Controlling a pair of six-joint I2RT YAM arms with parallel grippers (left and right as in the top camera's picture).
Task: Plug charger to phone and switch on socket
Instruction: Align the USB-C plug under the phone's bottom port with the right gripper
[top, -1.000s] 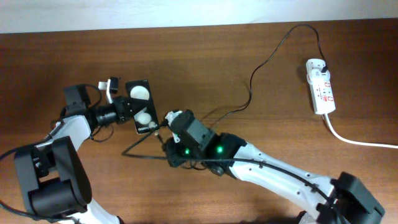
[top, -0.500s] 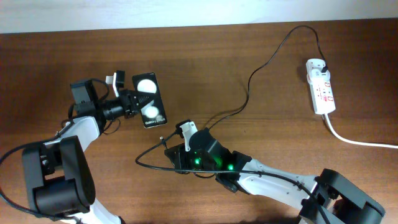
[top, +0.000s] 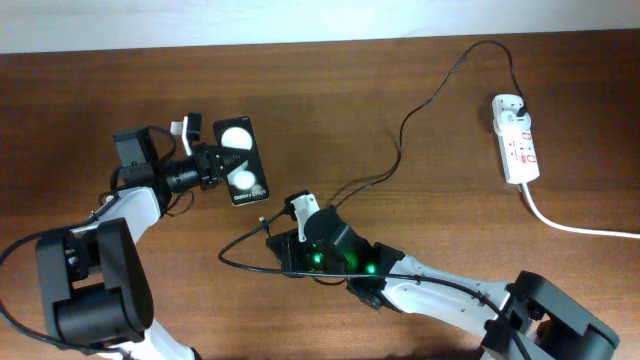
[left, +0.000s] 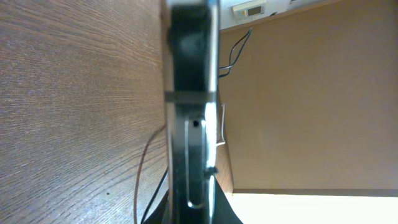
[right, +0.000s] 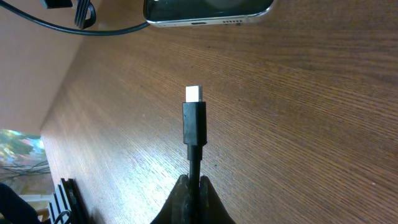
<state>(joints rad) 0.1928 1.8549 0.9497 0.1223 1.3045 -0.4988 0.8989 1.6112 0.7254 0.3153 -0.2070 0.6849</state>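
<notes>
While lining up the plug-in, clamping the phone (top: 243, 160) by its edge in the left gripper (top: 210, 165), port end facing out, and pinching the charger (right: 194, 121) just behind its tip in the right gripper (right: 193, 186), aiming at that port, near but apart. Not touching the socket (top: 517, 140), far right.

We read no legible text: the small white lettering near one end of the phone (top: 240, 162) and the red markings on the socket (top: 517, 140) are too small to make out.
</notes>
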